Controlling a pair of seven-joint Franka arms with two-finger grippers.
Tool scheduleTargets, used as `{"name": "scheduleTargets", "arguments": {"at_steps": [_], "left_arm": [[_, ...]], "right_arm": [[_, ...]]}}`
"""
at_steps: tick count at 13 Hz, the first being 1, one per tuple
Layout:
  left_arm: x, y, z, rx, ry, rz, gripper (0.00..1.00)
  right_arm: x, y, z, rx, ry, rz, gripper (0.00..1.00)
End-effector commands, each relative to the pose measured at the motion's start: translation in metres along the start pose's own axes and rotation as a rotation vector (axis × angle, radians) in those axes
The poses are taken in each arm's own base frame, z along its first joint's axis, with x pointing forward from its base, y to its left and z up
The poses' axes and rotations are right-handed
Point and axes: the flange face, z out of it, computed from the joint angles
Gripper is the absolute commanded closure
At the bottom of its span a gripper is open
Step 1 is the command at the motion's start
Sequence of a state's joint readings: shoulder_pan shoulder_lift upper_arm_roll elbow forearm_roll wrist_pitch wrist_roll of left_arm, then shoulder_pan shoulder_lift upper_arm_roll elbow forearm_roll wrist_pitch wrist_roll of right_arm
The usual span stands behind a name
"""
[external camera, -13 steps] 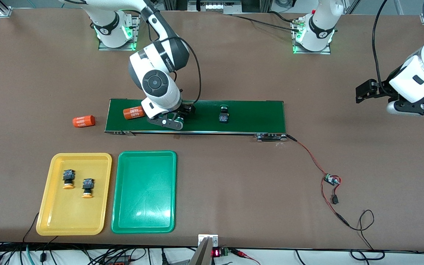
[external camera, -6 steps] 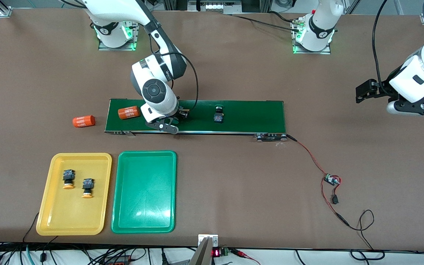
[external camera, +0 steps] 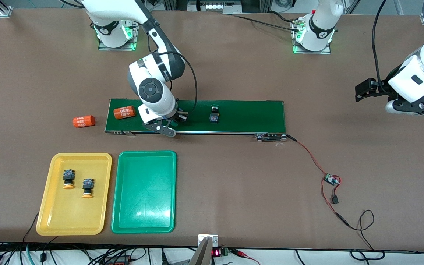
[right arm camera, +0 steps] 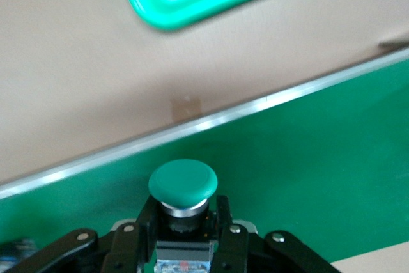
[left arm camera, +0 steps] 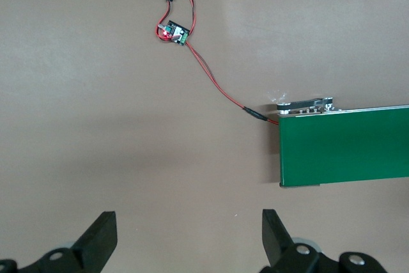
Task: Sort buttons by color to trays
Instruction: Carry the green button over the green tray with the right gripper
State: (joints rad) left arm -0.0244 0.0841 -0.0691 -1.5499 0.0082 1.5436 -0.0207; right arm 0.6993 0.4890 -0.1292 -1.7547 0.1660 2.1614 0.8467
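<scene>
A: Where do we find the right claw (right arm camera: 182, 238)?

B: Down on the conveyor belt (external camera: 248, 116), toward the right arm's end of it. In the right wrist view its fingers (right arm camera: 137, 231) are clamped on the body of a green-capped button (right arm camera: 183, 187), which sits on the belt.

A: Anything crowding it?

B: An orange cylinder (external camera: 124, 112) lies on the belt just beside the claw, closer to the belt's end. The second green-capped button (external camera: 214, 115) stands on the belt toward the left arm's end, apart from the claw. Another orange cylinder (external camera: 83, 121) lies off the belt on the surface (external camera: 234, 66).

A: And the trays?

B: We see both nearer the front camera than the belt, side by side. The yellow tray (external camera: 55, 221) holds the two orange-capped buttons (external camera: 68, 178) (external camera: 87, 187), close together. The green tray (external camera: 144, 191) lies between the yellow one and the belt's middle, and its corner shows in the right wrist view.

A: The left claw (left arm camera: 190, 234)?

B: It waits in the air over bare surface past the belt's end, fingers wide apart, holding nothing. Under it we see a red wire (left arm camera: 214, 84) running from the belt's end to a small circuit board (left arm camera: 174, 32).
</scene>
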Motion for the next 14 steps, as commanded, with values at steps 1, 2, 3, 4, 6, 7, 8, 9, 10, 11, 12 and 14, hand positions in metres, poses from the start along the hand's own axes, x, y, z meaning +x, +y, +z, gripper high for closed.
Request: {"name": "scheduleTargets", "arguments": {"at_steps": [1,2,3,4,6,7,8,9,10,11,12,14], "left_arm": [[-0.002,0.003,-0.008,0.021,-0.006,0.009,0.00],[-0.001,0.003,-0.007,0.021,-0.007,0.009,0.00],[-0.002,0.004,-0.008,0.018,-0.007,0.007,0.00],[-0.003,0.004,-0.007,0.018,-0.013,0.007,0.00],[-0.002,0.002,-0.007,0.015,-0.015,0.003,0.00],[-0.002,0.000,-0.007,0.018,-0.012,0.003,0.00],[-0.002,-0.001,-0.007,0.021,-0.012,0.001,0.00],[-0.002,0.000,-0.014,0.021,0.000,0.001,0.00],[-0.002,0.001,-0.014,0.022,0.002,0.004,0.00],[-0.002,0.001,-0.015,0.022,0.004,0.005,0.00],[-0.002,0.001,-0.015,0.022,0.004,0.005,0.00],[-0.002,0.001,-0.015,0.022,0.004,0.005,0.00]], "right_arm": [[0.053,0.008,-0.068,-0.005,0.077,0.054,1.00],[0.074,0.015,-0.071,-0.036,0.125,0.052,1.00],[0.088,0.021,-0.061,-0.087,0.166,0.036,1.00],[0.107,0.028,-0.057,-0.126,0.207,-0.007,1.00],[0.143,0.047,-0.058,-0.144,0.226,-0.107,1.00],[0.166,0.064,-0.066,-0.127,0.239,-0.134,1.00],[0.178,0.073,-0.067,-0.123,0.248,-0.172,1.00],[0.188,0.082,-0.064,-0.120,0.259,-0.210,1.00],[0.196,0.086,-0.054,-0.126,0.263,-0.239,1.00],[0.207,0.093,-0.039,-0.126,0.272,-0.254,1.00],[0.222,0.107,-0.028,-0.115,0.278,-0.239,1.00],[0.227,0.106,-0.006,-0.099,0.278,-0.244,1.00]]}}
